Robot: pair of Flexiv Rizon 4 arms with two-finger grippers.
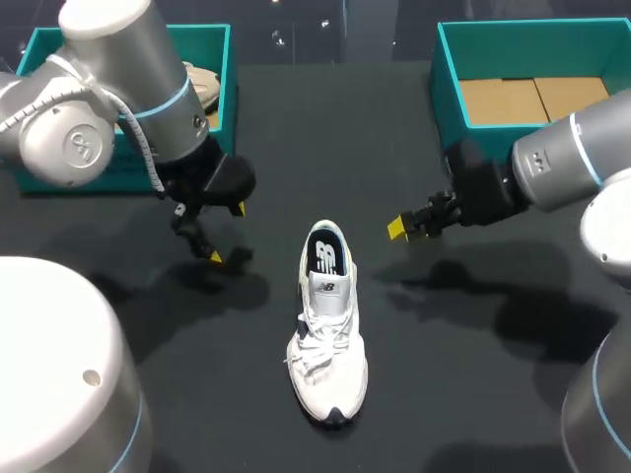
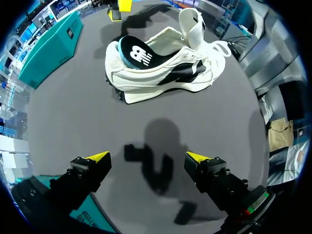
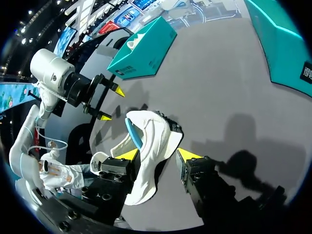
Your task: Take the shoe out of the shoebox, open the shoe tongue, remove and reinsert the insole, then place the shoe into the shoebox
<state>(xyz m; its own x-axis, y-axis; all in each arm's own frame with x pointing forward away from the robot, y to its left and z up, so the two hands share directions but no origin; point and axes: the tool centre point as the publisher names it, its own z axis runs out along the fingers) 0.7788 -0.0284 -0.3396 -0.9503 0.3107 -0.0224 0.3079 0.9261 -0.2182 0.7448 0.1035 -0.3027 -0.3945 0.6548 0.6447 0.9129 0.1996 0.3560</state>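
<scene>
Your left hand is wide open and right hand part open, both empty; the white sneaker stands on the table between them. Pinch the tongue squarely while steadying the heel.

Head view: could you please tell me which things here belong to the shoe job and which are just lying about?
Job in hand:
- white shoe, out on the table
- its insole, inside it
- empty shoebox, on the right side
- left gripper, open, and right gripper, part open

Lying about:
- second shoebox, on the left side
- the other shoe in it
</scene>
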